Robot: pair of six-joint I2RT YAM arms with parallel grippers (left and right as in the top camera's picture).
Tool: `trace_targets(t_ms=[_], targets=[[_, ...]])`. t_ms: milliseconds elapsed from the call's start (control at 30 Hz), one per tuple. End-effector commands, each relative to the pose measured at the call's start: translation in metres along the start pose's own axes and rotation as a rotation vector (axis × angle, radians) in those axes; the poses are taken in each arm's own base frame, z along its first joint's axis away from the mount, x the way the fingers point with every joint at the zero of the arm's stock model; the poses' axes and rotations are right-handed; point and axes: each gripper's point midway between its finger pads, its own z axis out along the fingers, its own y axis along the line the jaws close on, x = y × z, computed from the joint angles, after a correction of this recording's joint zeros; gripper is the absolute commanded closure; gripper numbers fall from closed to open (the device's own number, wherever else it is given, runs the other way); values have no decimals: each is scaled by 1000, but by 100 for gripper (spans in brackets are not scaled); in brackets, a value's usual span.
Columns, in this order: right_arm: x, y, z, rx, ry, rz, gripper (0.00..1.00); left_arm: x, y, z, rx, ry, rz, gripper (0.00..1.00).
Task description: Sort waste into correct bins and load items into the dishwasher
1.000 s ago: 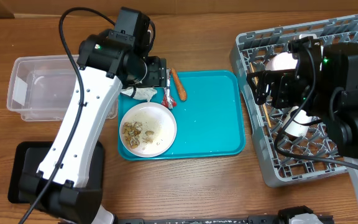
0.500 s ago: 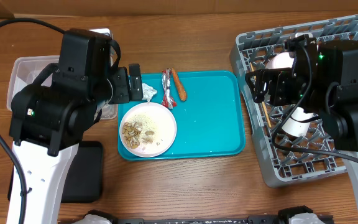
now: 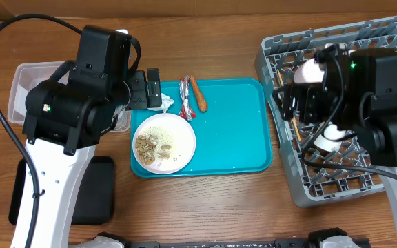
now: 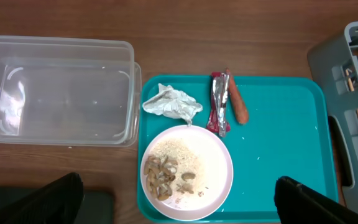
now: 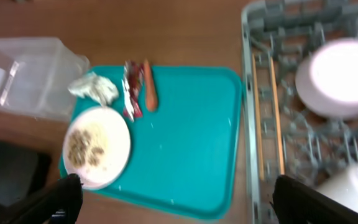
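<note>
- See clear tub on the bench at 9 o'clock of teal tray, with nothing in it yet.
- Compared with a second ago: find left tool lifted off the crumpled napkin and swung toward 9 o'clock, spread wide, carrying nothing.
- Read that as a missed grab; expect a fresh approach before any waste is binned.
- Find napkin in the tray's 11 o'clock corner, just off the plate rim: white wad, raised folds, easy to pinch.
- Note wrapper and carrot side by side at plate's 1 o'clock, with scraps on the plate.
- See right tool barely shifted over the rack, wide and empty; chopsticks and bowl already racked.
</note>
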Motion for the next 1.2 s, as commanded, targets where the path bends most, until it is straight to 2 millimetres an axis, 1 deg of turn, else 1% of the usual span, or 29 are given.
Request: trace_targets(t_ms=[0, 67, 133, 167, 267, 300, 367, 533, 633, 733, 867, 933, 1167], targets=[[-4, -5, -9, 47, -32, -15, 0, -1, 3, -2, -16, -11, -6, 0], [-16, -5, -17, 61, -106, -42, 0, -1, 3, -2, -16, -11, -6, 0], [-28, 0, -26, 53, -206, -111, 0, -1, 3, -2, -16, -11, -6, 0], [-30, 1, -32, 48, -267, -154, 0, -1, 3, -2, -16, -11, -6, 0], [-26, 2, -36, 39, -384, -204, 0, -1, 3, -2, -16, -11, -6, 0], [-19, 0, -33, 32, -441, -216, 0, -1, 3, -2, -16, -11, -6, 0], [-1, -6, -23, 28, -499, -228, 0, -1, 3, -2, -16, -11, -6, 0], [61, -21, 9, 7, -545, -240, 0, -1, 3, -2, -16, -11, -6, 0], [94, -24, 25, -35, -574, -256, 0, -1, 3, -2, -16, -11, -6, 0], [116, -26, 32, -64, -639, -279, 0, -1, 3, -2, -16, -11, -6, 0], [135, -32, 42, -68, -694, -292, 0, -1, 3, -2, -16, -11, -6, 0], [141, -34, 46, -69, -711, -296, 0, -1, 3, -2, -16, -11, -6, 0], [141, -37, 57, -72, -767, -309, 0, -1, 3, -2, -16, -11, -6, 0]])
